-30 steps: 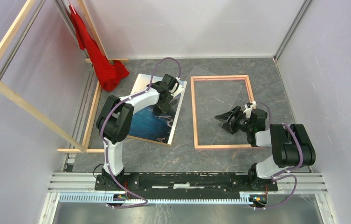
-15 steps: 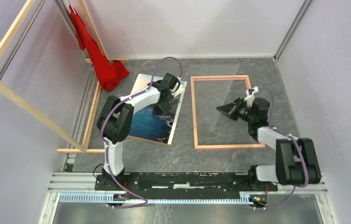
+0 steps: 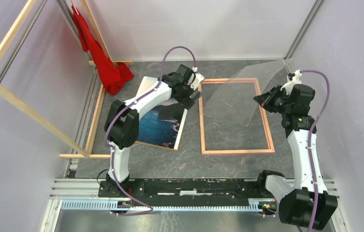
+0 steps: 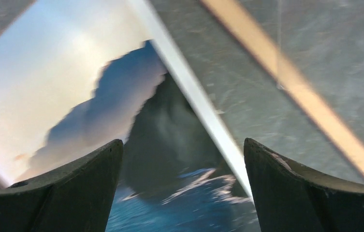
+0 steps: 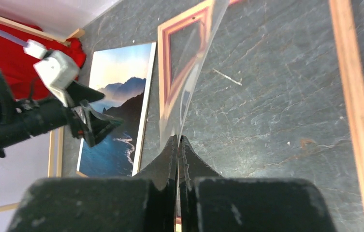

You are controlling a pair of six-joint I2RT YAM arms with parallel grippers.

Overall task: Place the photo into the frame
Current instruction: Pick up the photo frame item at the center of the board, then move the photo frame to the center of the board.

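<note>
The right tool [image 3: 261, 99] has pinched shut on the clear sheet [image 3: 240, 94] and swung it up out of the frame [image 3: 233, 151], where it lay flat a second ago; it now stands curved over the right rail, which I judge frees the opening for the photo [image 3: 158, 123]. The frame lies flat on the counter [image 3: 184, 162] with only counter showing inside it; the photo lies face up just left of it, unheld; the left tool [image 3: 191, 93] hangs over the photo's right edge, jaws wide, gripping nothing.
</note>
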